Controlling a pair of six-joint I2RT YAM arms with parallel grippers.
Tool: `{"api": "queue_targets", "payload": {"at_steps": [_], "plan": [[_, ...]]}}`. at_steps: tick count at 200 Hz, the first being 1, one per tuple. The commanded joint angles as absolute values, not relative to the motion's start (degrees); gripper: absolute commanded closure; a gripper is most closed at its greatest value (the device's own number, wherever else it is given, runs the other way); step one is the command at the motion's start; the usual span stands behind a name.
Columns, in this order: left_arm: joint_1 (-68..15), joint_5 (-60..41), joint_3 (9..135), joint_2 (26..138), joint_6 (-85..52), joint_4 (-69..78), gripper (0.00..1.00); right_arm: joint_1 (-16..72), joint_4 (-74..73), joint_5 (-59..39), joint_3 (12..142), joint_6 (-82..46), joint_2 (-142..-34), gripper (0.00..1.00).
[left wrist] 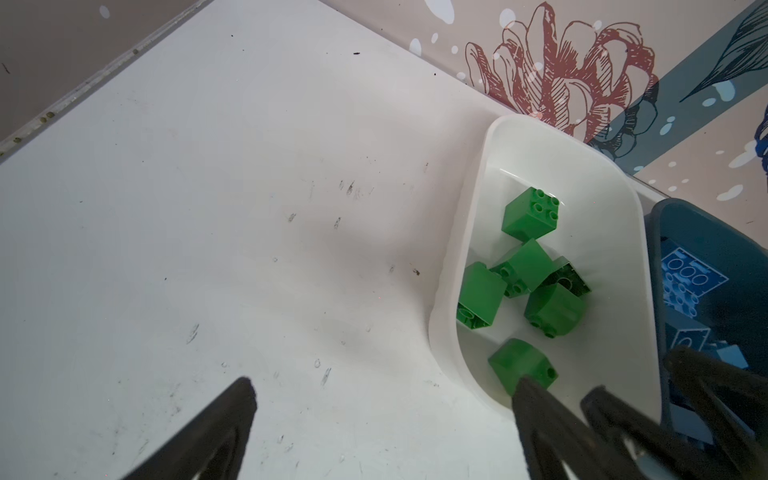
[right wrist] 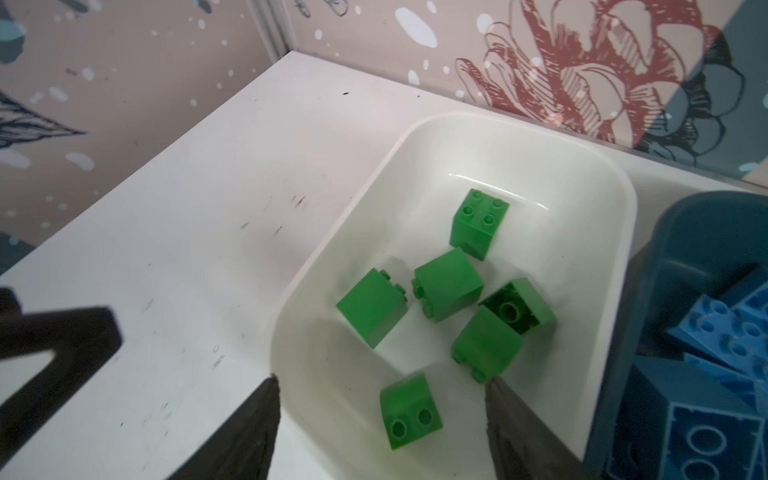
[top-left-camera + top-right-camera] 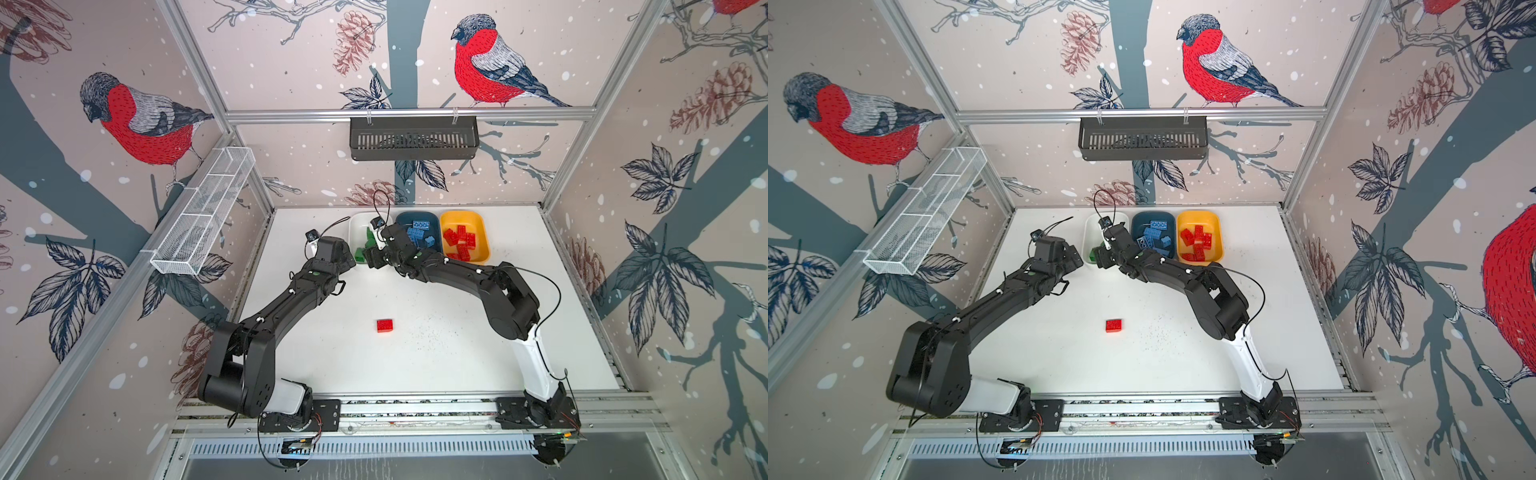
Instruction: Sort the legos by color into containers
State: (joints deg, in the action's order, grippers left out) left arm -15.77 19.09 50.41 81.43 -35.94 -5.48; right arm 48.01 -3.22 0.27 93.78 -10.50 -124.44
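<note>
Right gripper (image 2: pixel 382 380) spread over shallow white plastic tub (image 2: pixel 478 124), green studded bricks (image 2: pixel 449 286) loose inside, colour-matched; left gripper (image 1: pixel 384 381) spread, empty, left of it; red oblong brick (image 3: pixel 385 325) unsorted, near centre.

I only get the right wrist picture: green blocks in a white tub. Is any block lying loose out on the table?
Observer: Yes. One red brick lies alone on the white table, seen in both top views.
Operator: Where do red ones go?
Observer: Probably the yellow tub, just past the blue tub. It holds only red bricks.
Operator: Is the other arm carrying anything?
Observer: No. The left gripper is open and holds nothing, near the white tub.
</note>
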Motion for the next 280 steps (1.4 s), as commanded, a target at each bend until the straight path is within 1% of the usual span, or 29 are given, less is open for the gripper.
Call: {"api": "queue_targets", "payload": {"at_steps": [1,18,34,55,70,95,128,139,145,150,155,164,179,206,243,266,280], "plan": [[-15.47,19.43,50.02,80.60,-36.02,-5.81,0.03,49.40,1.10,-4.60,86.89,-1.83,-119.09,0.19],[-15.31,19.56,49.92,80.38,-35.82,-5.82,0.03,50.34,2.71,-10.50,77.55,2.14,-112.56,0.16],[-15.21,19.55,49.87,80.42,-35.69,-5.63,0.03,52.00,3.44,-13.37,69.19,5.62,-106.86,0.14],[-15.12,19.55,49.91,80.55,-35.54,-5.53,0.03,54.57,6.69,-16.54,63.81,10.03,-102.90,0.13],[-15.12,19.44,49.90,80.64,-35.76,-5.46,0.03,56.37,9.55,-17.23,63.19,12.83,-103.45,0.13],[-15.17,19.27,49.77,80.68,-35.89,-5.45,0.03,57.88,13.75,-15.31,66.47,15.20,-108.68,0.14],[-15.13,19.48,49.63,80.60,-35.79,-5.54,0.03,57.82,13.05,-12.60,69.78,15.29,-113.45,0.17],[-15.09,19.60,49.49,80.60,-35.75,-5.53,0.03,57.79,12.96,-12.17,70.12,15.30,-114.05,0.20],[-15.08,19.69,49.48,80.60,-35.73,-5.62,0.03,57.77,13.08,-12.10,70.22,15.30,-114.25,0.26],[-15.05,19.80,49.44,80.68,-35.72,-5.70,0.03,57.78,13.18,-12.07,70.22,15.25,-114.25,0.34],[-15.03,19.90,49.48,80.68,-35.60,-5.80,0.03,57.79,13.18,-11.82,69.97,15.14,-114.19,0.40],[-15.06,20.20,49.79,80.68,-36.02,-6.48,0.03,57.74,12.89,-11.45,69.35,14.95,-113.83,0.46],[-15.12,19.83,50.58,80.53,-35.29,-7.66,0.03,57.20,11.86,-11.08,67.74,14.64,-112.82,0.49],[-15.24,16.26,49.77,79.34,-34.24,-4.73,0.03,55.70,10.55,-10.79,66.39,13.10,-110.50,0.60],[-16.12,11.34,48.66,79.76,-35.31,-1.02,0.03,51.19,3.79,-12.23,61.90,9.17,-102.59,0.70],[-18.33,8.34,48.77,80.64,-34.97,1.83,0.03,45.52,-1.76,-12.69,57.84,5.21,-96.09,0.71],[-20.19,3.77,48.77,81.26,-32.56,5.52,0.03,41.04,-5.44,-10.74,55.45,2.21,-92.65,0.71]]}}
